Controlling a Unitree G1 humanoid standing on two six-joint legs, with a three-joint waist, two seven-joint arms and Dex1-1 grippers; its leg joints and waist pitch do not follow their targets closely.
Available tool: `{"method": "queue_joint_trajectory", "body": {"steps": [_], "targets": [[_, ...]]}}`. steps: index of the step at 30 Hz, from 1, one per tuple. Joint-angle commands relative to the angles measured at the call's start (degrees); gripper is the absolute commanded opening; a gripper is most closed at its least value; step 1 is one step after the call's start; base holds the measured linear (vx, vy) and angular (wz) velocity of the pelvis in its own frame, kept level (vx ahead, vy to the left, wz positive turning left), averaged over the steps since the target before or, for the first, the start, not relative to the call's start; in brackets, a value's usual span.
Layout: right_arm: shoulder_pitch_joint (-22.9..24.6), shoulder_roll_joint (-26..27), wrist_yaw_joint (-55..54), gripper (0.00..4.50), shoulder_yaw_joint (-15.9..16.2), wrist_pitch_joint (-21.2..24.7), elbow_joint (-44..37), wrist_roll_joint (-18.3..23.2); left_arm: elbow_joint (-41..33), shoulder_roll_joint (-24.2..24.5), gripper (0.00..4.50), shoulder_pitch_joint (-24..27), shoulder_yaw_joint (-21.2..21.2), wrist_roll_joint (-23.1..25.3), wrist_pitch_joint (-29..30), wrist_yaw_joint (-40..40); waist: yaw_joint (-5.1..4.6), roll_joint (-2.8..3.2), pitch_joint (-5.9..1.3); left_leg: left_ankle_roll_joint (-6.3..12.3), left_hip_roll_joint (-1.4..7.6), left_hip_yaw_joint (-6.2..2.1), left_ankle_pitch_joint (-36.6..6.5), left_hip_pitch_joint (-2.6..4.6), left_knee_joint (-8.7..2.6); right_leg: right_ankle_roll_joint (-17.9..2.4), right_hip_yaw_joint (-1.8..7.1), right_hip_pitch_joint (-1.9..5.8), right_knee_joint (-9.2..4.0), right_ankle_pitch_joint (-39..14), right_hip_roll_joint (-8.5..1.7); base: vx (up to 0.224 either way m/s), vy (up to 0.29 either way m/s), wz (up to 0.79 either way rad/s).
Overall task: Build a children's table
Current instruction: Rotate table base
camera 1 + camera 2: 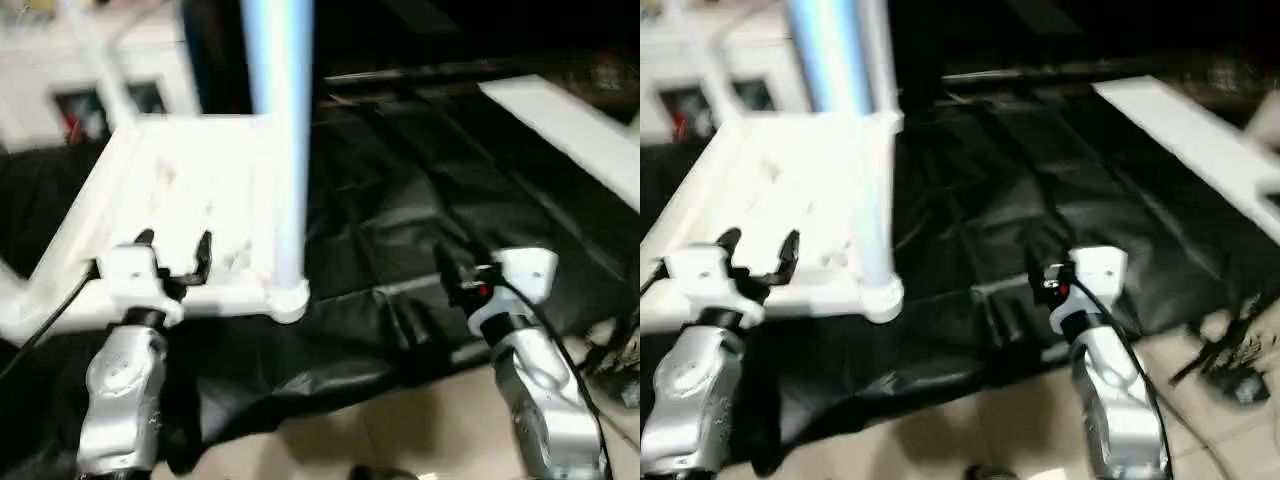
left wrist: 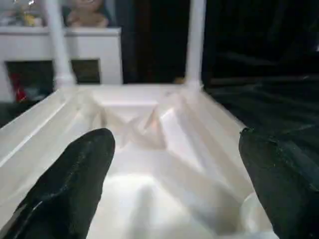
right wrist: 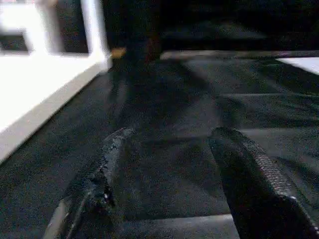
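The children's table lies upside down on the black-draped work table, its white tabletop [image 1: 190,190] showing the ribbed underside [image 2: 149,129]. One white leg [image 1: 290,160] stands upright in the near right corner socket [image 1: 288,300]. Two more legs [image 2: 56,45] [image 2: 195,40] stand in the far corners. My left gripper [image 1: 175,250] is open, hovering over the tabletop's near edge with nothing between its fingers [image 2: 75,184]. My right gripper [image 3: 169,174] hangs open and empty over the black cloth [image 3: 164,99], to the right of the tabletop.
A long white panel [image 1: 570,125] lies at the back right of the work table. Beige floor [image 1: 400,430] shows below the cloth's front edge, with dark cables [image 1: 1230,360] at the right. A white shelf [image 2: 84,50] stands behind the table.
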Motion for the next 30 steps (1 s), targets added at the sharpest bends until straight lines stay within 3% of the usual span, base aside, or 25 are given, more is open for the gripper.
{"method": "queue_joint_trajectory", "body": {"steps": [1, 2, 3, 4, 6, 7, 8, 9, 12, 13, 16, 17, 18, 19, 20, 21, 22, 23, 24, 25, 26, 27, 28, 29, 30], "targets": [[-1.66, -1.52, 2.91, 2.67, 0.43, 1.99, 1.44, 0.56, -3.09, -1.5, 4.47, -0.61, -1.3, -2.17, 3.78, 0.82, 0.71, 1.01, -2.93, -3.0, 5.35, -3.33, -37.75, -0.19, -7.1, -0.35, 3.95, 2.99, -2.99, -28.98, -4.49, 0.0, 0.0, 0.0], [-2.65, -2.11, 3.93, 2.67, 0.36, 2.28, 2.38, 1.12, -2.93, -2.26, 4.47, -0.69, -1.73, -1.73, 3.45, 1.5, 1.3, 0.38, -2.91, -3.96, 5.39, -3.09, -40.13, 0.34, -7.49, -2.99, 5.07, 2.15, -2.01, -22.87, -4.37, 0.0, 0.0, 0.0], [-3.32, -2.5, 4.88, 2.67, 0.4, 2.34, 3.15, 1.59, -2.42, -2.68, 4.47, -0.58, -2.36, -0.9, 1.78, 1.53, 1.67, -0.03, -2.81, -4.25, 4.66, -2.53, -39.4, 0.92, -6.91, -4.15, 5.56, 1.18, -2.79, -23.7, -4.78, 0.0, 0.0, 0.0], [-3.98, -2.81, 5.0, 2.67, 0.49, 1.95, 4.08, 1.34, -1.92, -3.0, 4.47, -0.35, -3.19, -0.36, 0.55, 1.07, 2.31, -0.95, -2.69, -3.15, 3.09, -1.38, -35.37, 1.66, -5.35, -4.75, 6.05, -0.22, -4.3, -31.26, -5.71, 0.0, 0.0, 0.0], [-4.81, -2.65, 3.68, 2.67, 0.46, 1.66, 4.95, 0.7, -1.34, -2.72, 4.47, -0.09, -4.48, 1.85, -0.93, 1.19, 3.49, -0.78, -3.23, -1.1, 3.01, -1.19, -26.45, 0.59, -4.86, -3.75, 6.7, 0.83, -4.19, -35.43, -6.25, 0.0, 0.0, 0.0], [-5.08, -0.76, 0.55, 2.67, -0.67, 2.2, 4.5, 1.73, -1.29, -2.08, 4.47, -0.2, -5.65, 4.43, -2.43, 1.74, 4.37, -0.09, -4.18, -0.46, 3.84, -0.96, -19.26, 0.29, -5.2, -5.35, 7.11, 1.0, -2.73, -23.63, -5.18, 0.0, 0.0, 0.0], [-5.08, -0.41, 0.11, 2.67, -0.95, 2.32, 4.38, 2.06, -1.33, -2.05, 4.47, -0.25, -5.82, 4.63, -2.65, 1.73, 4.37, -0.09, -4.18, -0.46, 3.84, -0.96, -19.26, 0.29, -5.2, -5.35, 7.11, 1.0, -2.73, -23.63, -5.18, 0.0, 0.0, 0.0], [-5.02, -0.29, 0.09, 2.67, -1.09, 2.39, 4.29, 2.24, -1.45, -2.2, 4.47, -0.3, -5.79, 4.51, -2.68, 1.8, 4.66, -0.21, -4.39, -0.13, 4.05, -0.57, -15.73, 0.37, -5.23, -7.71, 7.25, 0.89, -1.71, -14.68, -4.63, 0.059, -0.002, 0.0], [-2.31, -0.19, 1.2, 2.67, 0.03, 1.98, 2.14, 1.6, -3.79, -2.7, 4.47, -0.21, -5.58, 4.12, 0.83, 3.31, 5.5, -0.48, -4.86, 1.57, 3.6, 0.63, -11.86, 0.68, -4.44, -10.69, 8.22, 0.81, -0.36, -7.51, -4.18, 0.078, -0.009, 0.04], [-1.43, -0.12, 2.01, 2.67, 0.79, 2.07, 1.3, 1.78, -4.48, -3.0, 4.47, 0.32, -5.46, 3.99, 0.88, 3.86, 6.08, -0.54, -5.34, 3.81, 3.36, 0.96, -6.21, 0.22, -3.96, -12.14, 8.41, 1.28, 0.58, -1.62, -4.04, 0.073, -0.018, 0.02], [-0.9, -0.72, 4.37, 2.67, 3.04, 2.0, 1.05, 1.87, -5.05, -3.54, 4.47, 1.54, -5.75, 4.42, 0.48, 4.54, 6.53, -0.75, -5.14, 6.14, 3.39, 1.14, -4.86, 0.0, -3.8, -12.94, 8.5, 1.27, 0.77, -0.81, -4.07, 0.024, -0.006, 0.01], [-1.07, -0.67, 4.71, 2.67, 3.26, 2.05, 1.18, 2.09, -4.98, -3.76, 4.47, 1.6, -5.73, 4.65, 0.16, 4.89, 6.57, -0.64, -4.83, 10.13, 2.8, -0.78, -6.36, -2.18, -4.53, -12.43, 6.41, 2.9, 0.82, -4.04, -4.97, 0.0, 0.0, 0.0], [-1.26, -0.68, 4.93, 2.67, 3.53, 1.83, 1.35, 1.99, -5.0, -3.95, 4.47, 1.65, -5.69, 4.67, 0.14, 5.13, 6.76, -0.52, -4.99, 11.74, 2.49, -1.52, -6.52, -2.41, -4.12, -12.11, 5.59, 3.06, 0.63, -5.32, -5.37, 0.0, 0.0, 0.0], [-1.71, -0.78, 5.36, 2.67, 4.16, 1.25, 1.88, 1.61, -5.02, -4.27, 4.47, 1.74, -5.69, 4.71, -0.25, 5.38, 6.31, -0.61, -4.6, 13.31, 1.93, -2.67, -9.06, -3.67, -4.05, -10.2, 4.4, 3.94, 0.04, -11.18, -5.91, -0.056, -0.028, 0.32], [-1.9, -0.88, 5.52, 2.67, 4.45, 0.97, 2.15, 1.39, -5.04, -4.33, 4.47, 1.76, -5.77, 4.65, -0.37, 5.44, 6.57, -0.05, -4.24, 10.83, 1.83, -2.92, -15.67, -2.73, -3.91, -8.45, 3.66, 3.75, -1.17, -20.82, -6.28, -0.056, -0.028, 0.32], [-2.08, -0.95, 5.5, 2.67, 4.7, 0.74, 2.48, 1.07, -5.05, -4.3, 4.47, 1.75, -5.87, 4.73, -0.24, 5.5, 6.35, 0.12, -3.8, 8.83, 1.89, -3.23, -19.34, -2.93, -3.97, -7.37, 3.4, 4.15, -1.56, -25.9, -6.55, -0.033, -0.033, 0.42], [-2.41, -1.0, 5.41, 2.67, 4.78, 0.4, 3.08, 0.75, -5.1, -4.18, 4.47, 1.64, -6.2, 4.96, 0.02, 5.79, 6.22, -0.27, -2.45, 1.92, 1.4, -3.14, -30.13, -2.07, -3.63, -2.37, 2.06, 4.71, -3.87, -45.23, -7.26, -0.019, -0.042, 0.48], [-2.46, -0.98, 5.42, 2.67, 4.76, 0.39, 3.14, 0.78, -5.08, -4.19, 4.47, 1.62, -6.22, 4.97, 0.06, 5.82, 6.22, -0.27, -2.45, 1.92, 1.4, -3.14, -30.13, -2.07, -3.63, -2.37, 2.06, 4.71, -3.87, -45.23, -7.26, -0.019, -0.042, 0.48], [-2.6, -0.93, 5.45, 2.67, 4.71, 0.38, 3.31, 0.85, -5.04, -4.2, 4.47, 1.57, -6.27, 5.0, 0.15, 5.92, 6.0, -0.1, -1.85, -0.38, 1.08, -2.58, -34.59, -0.18, -2.28, -1.04, 0.15, 4.41, -5.49, -53.18, -7.46, 0.009, -0.04, 0.58], [-2.71, -0.75, 5.28, 2.67, 4.43, 0.14, 3.4, 0.98, -5.06, -4.25, 4.47, 1.53, -6.35, 4.98, 0.26, 6.04, 5.48, -0.23, -1.89, -0.35, 0.82, -2.04, -34.23, -0.04, -1.14, -0.58, -1.34, 5.77, -6.31, -55.58, -7.56, 0.004, -0.021, 0.6], [-2.87, -0.4, 4.61, 2.67, 3.8, -0.6, 3.45, 1.17, -5.09, -4.35, 4.47, 1.44, -6.46, 4.7, 0.69, 5.94, 5.52, 1.35, -1.26, -1.07, 1.43, -1.65, -38.48, -2.38, -4.08, -0.51, -2.6, 8.53, -3.35, -53.12, -5.47, 0.004, -0.021, 0.6], [-2.87, -0.4, 4.61, 2.67, 3.8, -0.6, 3.45, 1.17, -5.09, -4.35, 4.47, 1.44, -6.46, 4.7, 0.69, 5.94, 7.19, 2.65, -1.74, -2.28, 0.49, -1.17, -46.43, -5.48, -9.5, -2.0, 0.04, 12.05, 7.76, -36.9, 0.61, -0.007, 0.022, 0.64], [-3.1, 0.42, 3.37, 2.67, 2.06, -0.34, 3.85, 2.59, -4.67, -4.31, 4.47, 1.03, -6.63, 4.99, 1.23, 6.0, 6.62, 3.02, -2.57, -4.09, 5.11, -0.49, -49.59, 1.74, -8.57, -3.0, 3.07, 6.27, 9.09, -28.68, 1.04, 0.101, -0.034, 0.72], [-3.05, 0.66, 2.43, 2.67, 1.3, -0.42, 4.08, 2.8, -4.36, -4.22, 4.47, 0.78, -6.82, 5.23, 1.37, 6.0, 5.31, -0.54, -0.66, -5.29, 5.59, -2.65, -52.65, 8.07, -5.28, -6.9, 5.34, 0.28, 0.82, -34.41, -2.37, 0.101, -0.034, 0.72], [-3.05, 0.66, 2.43, 2.67, 1.3, -0.42, 4.08, 2.8, -4.36, -4.22, 4.47, 0.78, -6.82, 5.23, 1.37, 6.0, 6.09, -0.32, -0.37, -6.21, 3.54, -0.17, -50.25, 9.05, -2.07, -7.87, 5.86, -1.11, -2.96, -42.25, -3.75, 0.132, -0.109, 0.54]]}}
